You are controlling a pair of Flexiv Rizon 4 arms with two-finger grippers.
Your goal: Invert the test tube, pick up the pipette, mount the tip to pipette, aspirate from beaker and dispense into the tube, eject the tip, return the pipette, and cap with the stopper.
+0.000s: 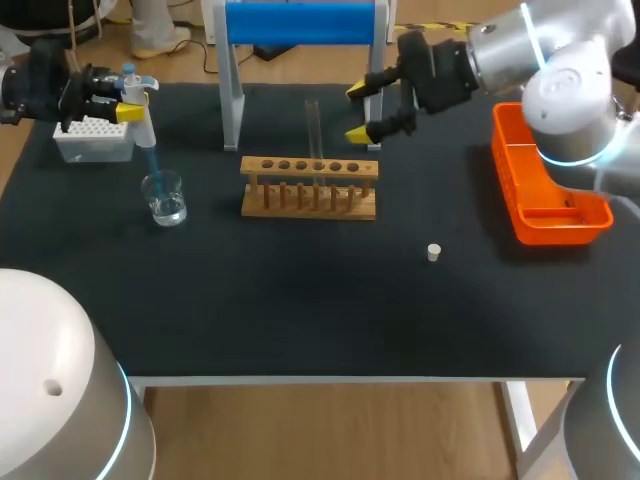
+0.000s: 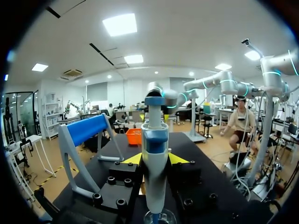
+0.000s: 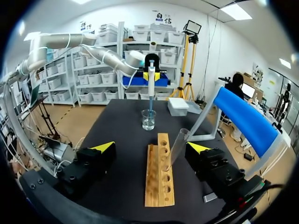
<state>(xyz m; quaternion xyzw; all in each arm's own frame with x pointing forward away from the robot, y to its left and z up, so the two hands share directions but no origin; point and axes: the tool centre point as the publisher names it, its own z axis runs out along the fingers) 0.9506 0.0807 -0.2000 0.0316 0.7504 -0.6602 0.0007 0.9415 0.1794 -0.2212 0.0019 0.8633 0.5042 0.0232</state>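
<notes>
Judging by how things lie, the task stands at the aspirating step, roughly midway. The test tube (image 1: 313, 125) stands upright in the wooden rack (image 1: 310, 200), mouth up as far as can be seen, so the inverting looks done. The left gripper (image 2: 154, 159) is clenched on the pipette (image 2: 155, 140), gripping it upright from two sides. A blue tip (image 1: 153, 160) sits on the pipette's lower end, so pick-up and tip mounting look done too. That tip reaches down into the mouth of the beaker (image 1: 164, 197), which holds clear liquid and sits near the white tip box (image 1: 95, 140); whether the tip touches the liquid cannot be told. The right gripper (image 1: 365, 110) hangs released, fingers apart and holding nothing, near the tube but not touching it. What is left is dispensing into the tube, ejecting the tip, returning the pipette, presumably to the blue stand (image 1: 300, 22), and capping with the stopper (image 1: 434, 252). The stopper lies on the table (image 1: 300, 320), apart from the rack, toward the orange tray (image 1: 505, 190).
</notes>
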